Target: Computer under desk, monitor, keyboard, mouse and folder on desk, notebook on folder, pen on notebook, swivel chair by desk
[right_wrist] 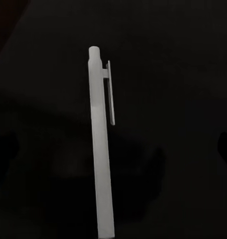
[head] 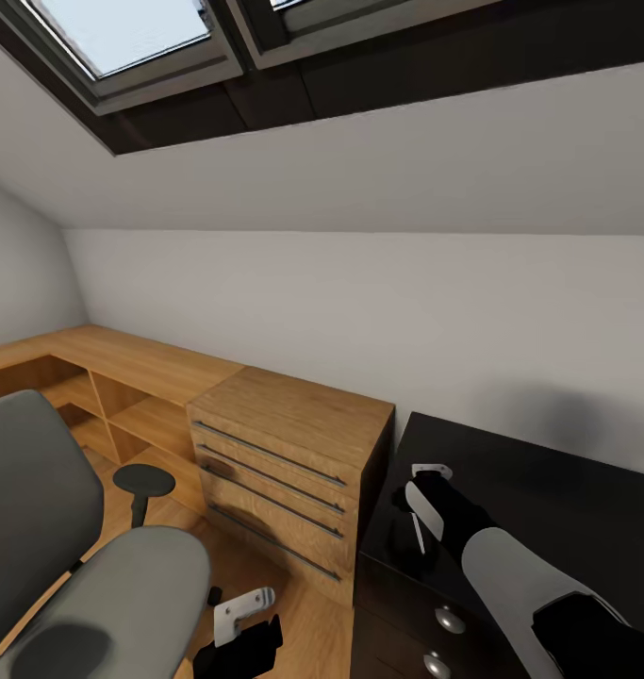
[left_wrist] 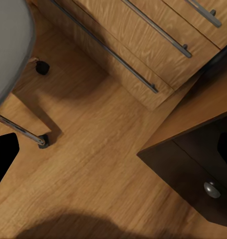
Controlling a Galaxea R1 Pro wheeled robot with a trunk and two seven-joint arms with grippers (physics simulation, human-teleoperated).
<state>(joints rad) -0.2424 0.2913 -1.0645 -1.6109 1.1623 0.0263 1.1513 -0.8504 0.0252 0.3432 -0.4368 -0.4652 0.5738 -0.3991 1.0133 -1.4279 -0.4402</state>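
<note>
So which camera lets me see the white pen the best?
The right wrist view is best: the pen stands out white against a dark surface, with its clip plain to see. In the head view it is just a thin white sliver at the right claw over the dark desk.

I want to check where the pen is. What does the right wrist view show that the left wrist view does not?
Right wrist view: a white pen with its clip, seen against a black surface. Left wrist view: the wooden floor, the drawer unit with long bar handles, a chair caster, and a round knob on the dark cabinet. Shared: possibly the dark furniture; I cannot tell for certain.
</note>
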